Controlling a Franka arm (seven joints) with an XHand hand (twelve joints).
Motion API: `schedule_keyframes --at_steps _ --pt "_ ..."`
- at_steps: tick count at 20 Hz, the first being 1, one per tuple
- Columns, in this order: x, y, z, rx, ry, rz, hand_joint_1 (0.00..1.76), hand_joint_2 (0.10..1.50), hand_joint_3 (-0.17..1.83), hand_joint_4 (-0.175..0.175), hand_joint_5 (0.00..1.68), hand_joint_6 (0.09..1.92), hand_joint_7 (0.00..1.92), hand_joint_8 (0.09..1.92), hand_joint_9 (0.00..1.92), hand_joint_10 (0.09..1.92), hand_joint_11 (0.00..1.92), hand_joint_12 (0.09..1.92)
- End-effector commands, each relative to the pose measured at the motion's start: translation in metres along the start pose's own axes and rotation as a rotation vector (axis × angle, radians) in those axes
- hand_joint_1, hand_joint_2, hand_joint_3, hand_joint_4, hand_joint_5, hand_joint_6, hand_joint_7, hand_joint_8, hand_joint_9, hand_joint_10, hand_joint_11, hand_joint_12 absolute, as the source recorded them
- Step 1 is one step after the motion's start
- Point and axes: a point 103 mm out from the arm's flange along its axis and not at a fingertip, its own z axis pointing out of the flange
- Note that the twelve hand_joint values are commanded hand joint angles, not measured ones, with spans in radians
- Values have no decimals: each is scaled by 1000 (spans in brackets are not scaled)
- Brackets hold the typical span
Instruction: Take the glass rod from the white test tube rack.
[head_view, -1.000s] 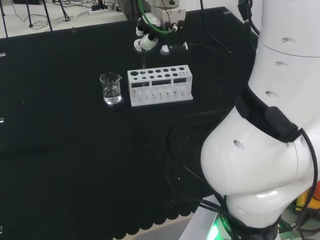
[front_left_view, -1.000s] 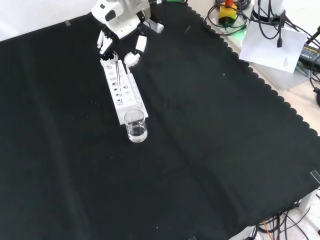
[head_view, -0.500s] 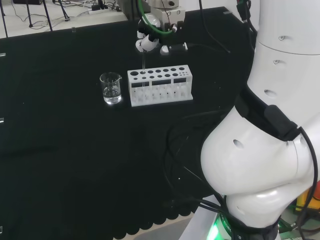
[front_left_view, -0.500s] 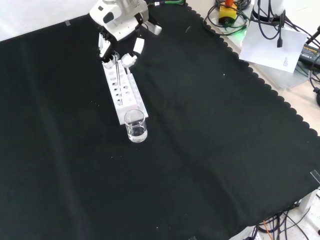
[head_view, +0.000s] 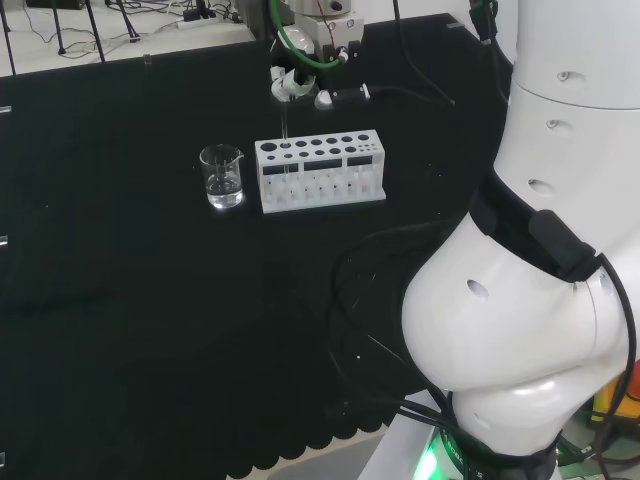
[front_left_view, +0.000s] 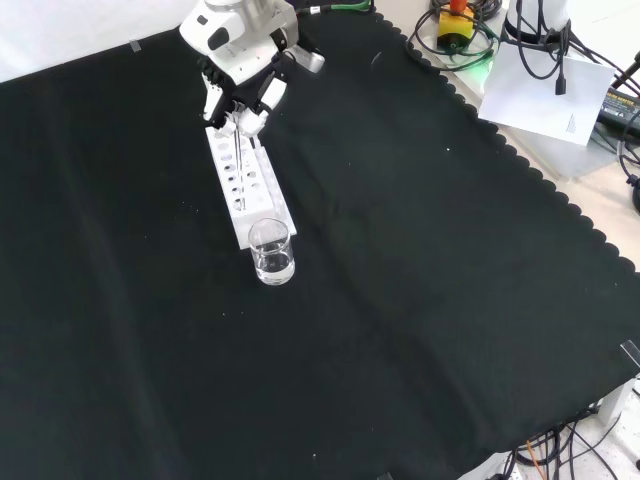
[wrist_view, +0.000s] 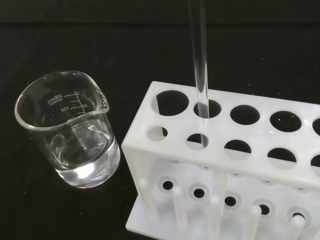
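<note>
Fingers (front_left_view: 238, 112) pinch the glass rod (wrist_view: 200, 75) upright, its tip in the rack (wrist_view: 235, 165).

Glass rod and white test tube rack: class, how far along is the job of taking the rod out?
Done: the hand has closed round the top of the glass rod. In hand: the rod stands upright, its lower end in a hole of the white test tube rack, near the beaker. Left: lifting it clear.

A black cloth (front_left_view: 400, 300) with a scalloped edge covers the counter. Beyond that edge, in the front view, a white sheet of paper (front_left_view: 545, 95) lies on a pale tabletop among tangled cables (front_left_view: 620, 130); more cables (head_view: 150, 20) trail behind the cloth's far edge.
</note>
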Motion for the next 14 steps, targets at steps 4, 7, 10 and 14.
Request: schedule_keyframes --at_steps 4,7,10,14 --pt "5 3 3 -21 2 4 1243 1149 4 -175 827 1084 1037 1158 1463 1031 1675 816" --pt "9 1 -6 -76 3 2 1280 1128 -76 -175 971 824 1110 1080 1483 1038 1595 794" --pt "12 -4 -20 -117 16 -9 1299 1134 -163 -175 1072 640 1159 1026 1517 992 1574 748" --pt "16 -10 -37 -98 22 0 1308 1118 -175 -175 1143 521 1196 965 1544 938 1592 701"
